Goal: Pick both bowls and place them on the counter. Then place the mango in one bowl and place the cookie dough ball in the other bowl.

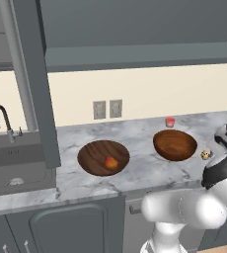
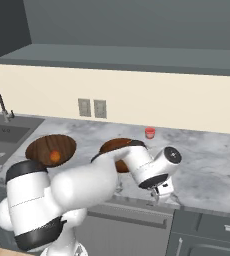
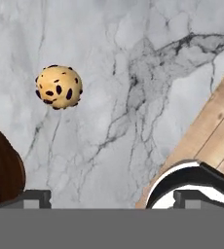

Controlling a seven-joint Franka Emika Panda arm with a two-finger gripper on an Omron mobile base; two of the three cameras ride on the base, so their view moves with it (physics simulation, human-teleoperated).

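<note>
Both bowls sit on the tabletop; mango already in the dark bowl. Cookie dough ball lies on the marble just beside the reddish bowl, on the side away from the dark one. Claw spread wide, empty, above the ball but offset toward the front tabletop edge. Ball round, no long axis. Open marble around it; bowl rim and edge close.

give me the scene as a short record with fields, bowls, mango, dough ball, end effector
dark bowl: on the counter, holds the mango
reddish bowl: on the counter, empty
dough ball: on the counter beside the reddish bowl, not in it
end effector: open, above the counter near the dough ball, holding nothing
red cup: by the wall behind the reddish bowl
</note>
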